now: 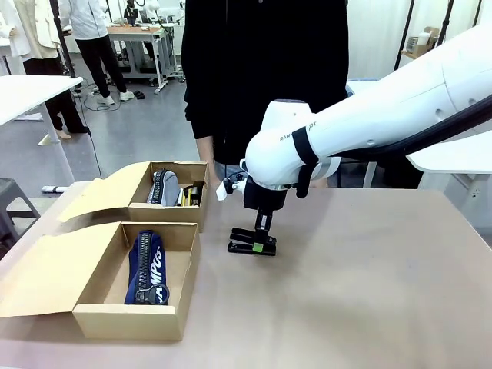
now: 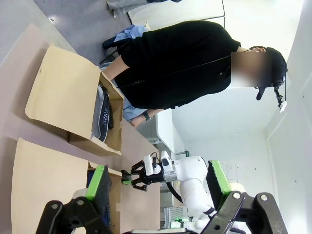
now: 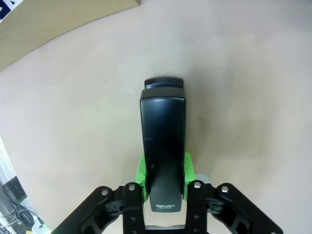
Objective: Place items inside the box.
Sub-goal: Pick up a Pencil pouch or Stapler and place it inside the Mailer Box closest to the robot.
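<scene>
box (image 1: 131, 323): pouch (image 1: 150, 265) inside | right claw (image 3: 164, 176) seemingly pinching stapler (image 3: 163, 126), base mostly hidden

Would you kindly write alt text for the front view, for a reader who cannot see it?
The right gripper clamps a black stapler on the table. To its left sit two open cardboard boxes; the nearer box holds a navy-blue pouch, the farther box a grey pouch. A person in black stands opposite.

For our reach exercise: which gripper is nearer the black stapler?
Right. The right gripper clasps the black stapler between its pads; the left gripper hangs open, well away beyond the box.
</scene>
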You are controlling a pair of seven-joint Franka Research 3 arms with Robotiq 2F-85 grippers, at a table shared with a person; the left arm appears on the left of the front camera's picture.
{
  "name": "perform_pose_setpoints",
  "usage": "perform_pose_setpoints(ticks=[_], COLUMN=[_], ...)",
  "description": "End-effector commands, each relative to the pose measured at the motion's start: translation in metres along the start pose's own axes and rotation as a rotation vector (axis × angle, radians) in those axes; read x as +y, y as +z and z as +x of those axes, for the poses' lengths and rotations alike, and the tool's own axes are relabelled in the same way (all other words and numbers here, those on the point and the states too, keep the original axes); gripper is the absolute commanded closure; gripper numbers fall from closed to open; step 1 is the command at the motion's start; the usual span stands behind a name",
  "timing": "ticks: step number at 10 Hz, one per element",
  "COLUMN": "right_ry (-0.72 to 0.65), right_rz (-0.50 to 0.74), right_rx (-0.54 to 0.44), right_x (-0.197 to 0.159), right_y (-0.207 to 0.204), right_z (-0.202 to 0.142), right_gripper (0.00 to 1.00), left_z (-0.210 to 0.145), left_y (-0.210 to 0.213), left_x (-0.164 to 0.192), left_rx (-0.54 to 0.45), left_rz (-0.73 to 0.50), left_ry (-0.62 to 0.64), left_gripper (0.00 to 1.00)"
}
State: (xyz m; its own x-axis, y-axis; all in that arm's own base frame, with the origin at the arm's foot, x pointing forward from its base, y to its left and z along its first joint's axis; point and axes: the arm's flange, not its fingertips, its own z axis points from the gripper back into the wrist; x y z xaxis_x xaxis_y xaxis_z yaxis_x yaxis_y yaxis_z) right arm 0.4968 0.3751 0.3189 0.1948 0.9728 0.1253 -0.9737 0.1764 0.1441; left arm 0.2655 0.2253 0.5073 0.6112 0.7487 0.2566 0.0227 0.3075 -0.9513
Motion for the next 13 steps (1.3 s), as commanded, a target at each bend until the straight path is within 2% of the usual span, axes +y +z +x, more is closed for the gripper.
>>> perform_pose_setpoints(ticks=[1, 2, 3, 4, 6, 7, 8, 9, 10, 11, 12, 13], right_ry=[-0.16, -0.312, -0.466, -0.548, -0.566, -0.572, -0.557, -0.557, -0.582, -0.491, -0.54, -0.648], right_rz=[0.025, 0.044, 0.082, 0.11, 0.166, 0.167, 0.127, 0.127, 0.152, 0.199, 0.186, 0.133], right_rx=[0.005, -0.007, 0.029, 0.051, 0.014, -0.079, 0.064, 0.064, 0.023, 0.02, -0.05, -0.034], right_x=[0.016, 0.04, 0.074, 0.11, 0.15, 0.156, 0.139, 0.139, 0.159, 0.149, 0.144, 0.147], right_y=[0.05, 0.091, 0.126, 0.149, 0.16, 0.165, 0.17, 0.17, 0.177, 0.163, 0.156, 0.151], right_z=[-0.012, -0.029, -0.049, -0.068, -0.095, -0.114, -0.079, -0.079, -0.099, -0.08, -0.044, -0.016], right_gripper=[1.0, 1.0, 1.0, 1.0, 1.0, 1.0, 0.74, 0.74, 0.74, 0.68, 0.68, 0.68], left_z=[-0.003, -0.003, -0.003, -0.003, -0.003, -0.003, -0.003, -0.003, -0.003, -0.003, -0.003, -0.003], left_y=[-0.001, -0.001, -0.001, -0.001, -0.001, -0.001, -0.001, -0.001, -0.001, -0.001, -0.001, -0.001], left_x=[0.002, 0.002, 0.002, 0.002, 0.002, 0.002, 0.002, 0.002, 0.002, 0.002, 0.002, 0.002], left_rx=[-0.012, -0.012, -0.012, -0.012, -0.012, -0.012, -0.012, -0.012, -0.012, -0.012, -0.012, -0.012], left_rz=[-0.032, -0.032, -0.032, -0.032, -0.032, -0.032, -0.032, -0.032, -0.032, -0.032, -0.032, -0.032], left_ry=[-0.018, -0.018, -0.018, -0.018, -0.018, -0.018, -0.018, -0.018, -0.018, -0.018, -0.018, -0.018], left_gripper=[0.0, 0.0, 0.0, 0.0, 0.0, 0.0, 0.0, 0.0, 0.0, 0.0, 0.0, 0.0])
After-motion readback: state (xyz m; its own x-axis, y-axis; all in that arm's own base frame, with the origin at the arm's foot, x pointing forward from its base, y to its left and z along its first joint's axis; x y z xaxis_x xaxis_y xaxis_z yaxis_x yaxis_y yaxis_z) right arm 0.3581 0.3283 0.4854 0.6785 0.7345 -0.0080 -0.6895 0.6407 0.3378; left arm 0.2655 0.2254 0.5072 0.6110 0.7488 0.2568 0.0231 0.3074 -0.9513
